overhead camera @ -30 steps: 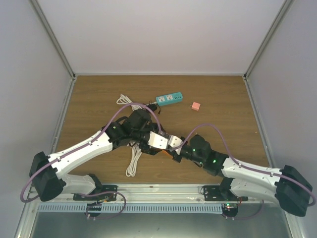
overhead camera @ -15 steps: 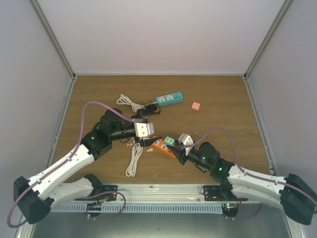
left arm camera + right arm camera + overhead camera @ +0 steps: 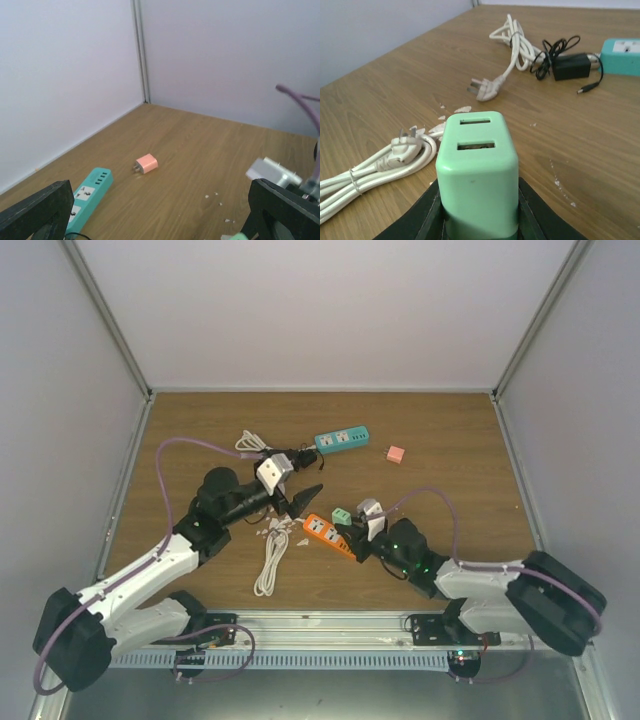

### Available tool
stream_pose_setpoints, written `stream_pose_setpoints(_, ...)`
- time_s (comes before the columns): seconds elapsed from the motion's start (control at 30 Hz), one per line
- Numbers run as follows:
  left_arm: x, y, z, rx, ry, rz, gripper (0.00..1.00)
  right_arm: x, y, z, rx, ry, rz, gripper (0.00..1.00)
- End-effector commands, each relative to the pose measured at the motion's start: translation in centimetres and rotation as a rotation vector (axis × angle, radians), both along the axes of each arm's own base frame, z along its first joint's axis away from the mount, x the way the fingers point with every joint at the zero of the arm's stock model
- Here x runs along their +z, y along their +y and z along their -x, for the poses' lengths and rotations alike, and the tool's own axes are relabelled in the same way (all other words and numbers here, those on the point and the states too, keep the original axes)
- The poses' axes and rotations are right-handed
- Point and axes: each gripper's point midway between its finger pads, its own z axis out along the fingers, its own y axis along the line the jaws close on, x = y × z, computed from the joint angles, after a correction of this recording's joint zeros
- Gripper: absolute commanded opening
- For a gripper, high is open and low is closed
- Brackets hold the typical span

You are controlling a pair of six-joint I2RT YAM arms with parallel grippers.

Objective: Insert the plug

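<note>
Right gripper [image 3: 348,525] low over the middle of the table [image 3: 450,430], jaws clamped on the sides of the green plug [image 3: 477,167]. Plug upright in the wrist view, rounded top toward the camera, two slots in that face. From above, green plug [image 3: 342,514] just beside the right end of the orange strip [image 3: 320,531]; whether touching it, cannot tell. Strip flat on the wood, lying diagonally, sockets up. Left gripper [image 3: 299,499] just left of that strip, jaws wide apart and gripping nothing; in its wrist view both dark fingers [image 3: 36,210] at the bottom corners, crumb-strewn wood between. Beyond them, teal strip [image 3: 89,196] near the left wall and pink charger [image 3: 146,163] lying apart from it, prongs toward the strip. From above, teal strip [image 3: 341,441] toward the back, pink charger [image 3: 396,453] to its right. Black adapter [image 3: 300,458] with its tangled lead just left of the teal strip. Far cord [image 3: 252,444], white, looped beside the adapter, its three-pin end [image 3: 487,90] loose on the wood. Bundled cord [image 3: 270,562], also white and tied, nearer the bases, left of the orange strip. White crumbs [image 3: 272,528] scattered between that bundle and the left gripper.
</note>
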Motion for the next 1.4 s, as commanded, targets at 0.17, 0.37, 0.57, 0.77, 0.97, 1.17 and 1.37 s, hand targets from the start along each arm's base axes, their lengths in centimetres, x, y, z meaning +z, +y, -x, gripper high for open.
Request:
stream_pose_setpoints(0.17, 2.3, 1.7, -0.7, 0.092, -0.052, 0.087, 0.99, 0.0, 1.8, -2.4, -0.045, 0.011, -0.078, 0.0)
stream_pose_setpoints(0.37, 2.1, 2.1, -0.8, 0.103, -0.051, 0.093, 0.99, -1.3, 2.5, -3.0, -0.045, 0.025, -0.066, 0.0)
stream_pose_setpoints(0.57, 1.8, 2.2, -0.9, 0.103, -0.051, 0.097, 0.99, -2.1, 2.6, -3.1, -0.047, 0.024, -0.075, 0.01)
stream_pose_setpoints(0.77, 1.6, 2.2, -1.1, 0.107, -0.049, 0.092, 0.99, -3.1, 2.5, -3.0, -0.052, 0.043, -0.084, 0.0)
stream_pose_setpoints(0.97, 1.4, 2.2, -1.3, 0.109, -0.046, 0.09, 0.99, -4.1, 1.6, -3.2, -0.095, 0.049, -0.07, 0.0)
stream_pose_setpoints(1.17, 1.2, 1.9, -1.6, 0.103, -0.041, 0.084, 0.99, -5.1, 1.2, -2.9, -0.107, 0.071, -0.077, 0.01)
stream_pose_setpoints(1.37, 1.2, 1.9, -1.6, 0.103, -0.044, 0.083, 0.99, -5.4, 0.4, -2.6, -0.123, 0.067, -0.086, 0.0)
